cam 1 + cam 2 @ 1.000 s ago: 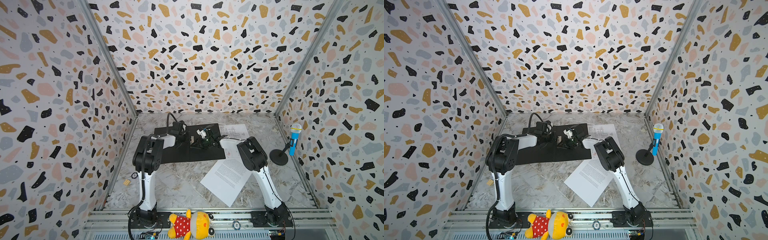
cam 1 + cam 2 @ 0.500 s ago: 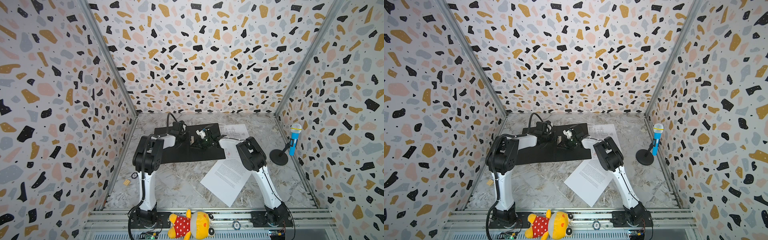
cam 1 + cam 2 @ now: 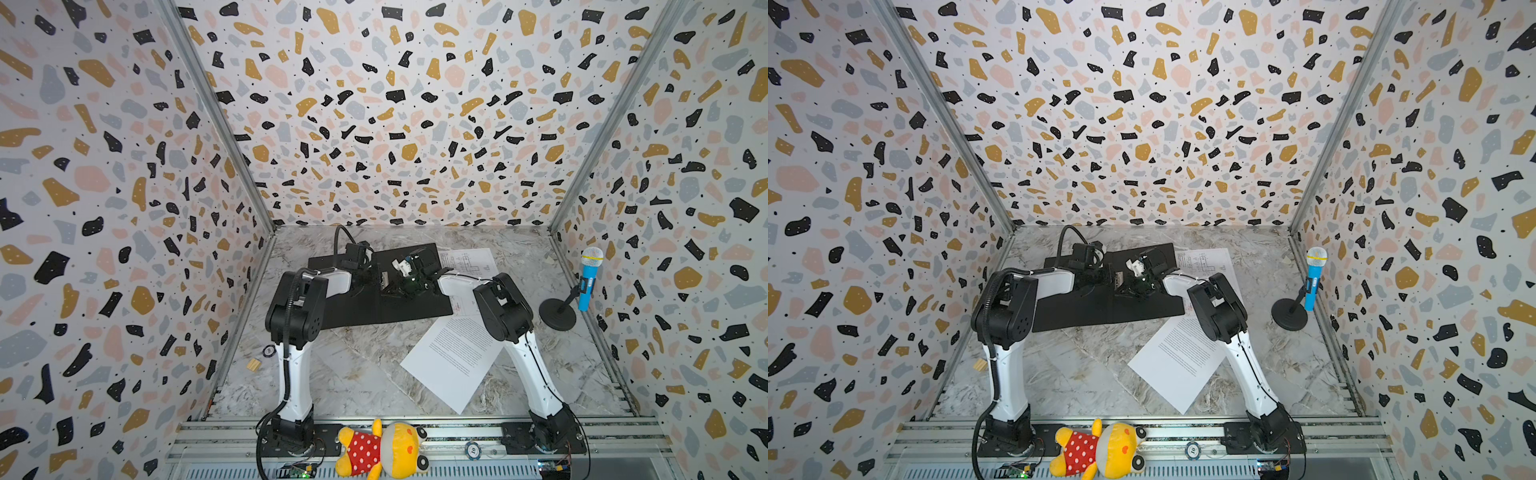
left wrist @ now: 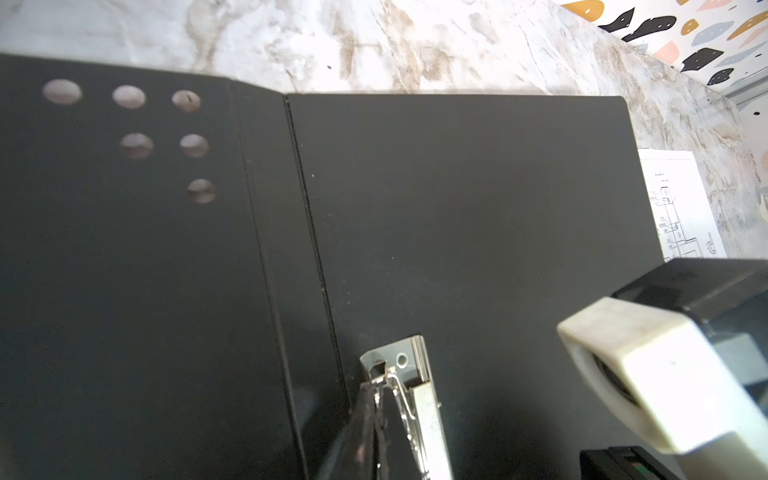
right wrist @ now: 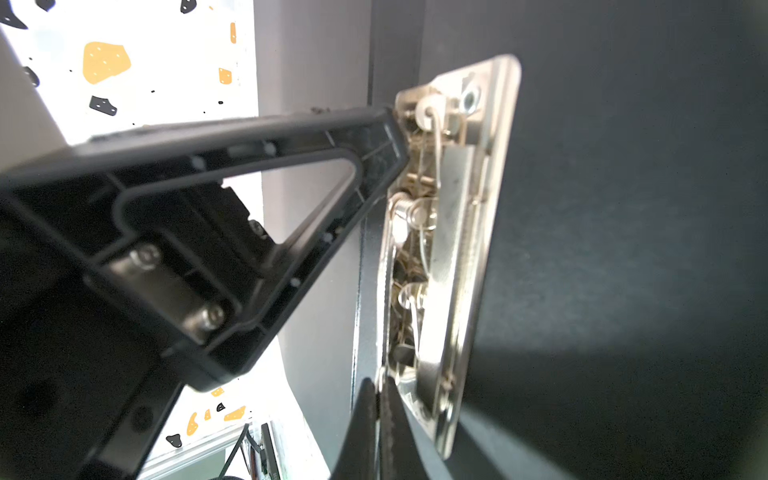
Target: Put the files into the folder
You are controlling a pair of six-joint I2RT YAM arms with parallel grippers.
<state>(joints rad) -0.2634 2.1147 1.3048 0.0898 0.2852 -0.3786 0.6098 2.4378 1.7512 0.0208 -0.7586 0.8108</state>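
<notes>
Folder (image 3: 357,309) lies opened flat, black inside up, toward the back of the marbled table (image 3: 365,374). Both files are outside it. I see the drawing sheet (image 3: 471,259) along its right edge, running under the right arm. The text sheet (image 3: 453,357) sits askew, nearer the arm bases, off the folder's front right corner. Both grippers meet at the metal clip (image 4: 415,374) beside the spine. My left gripper (image 4: 374,399) is clenched, its tips touching one end of the clip. My right gripper (image 5: 379,399) is clenched at the opposite end. Whether either one pinches part of the clip, I cannot tell.
</notes>
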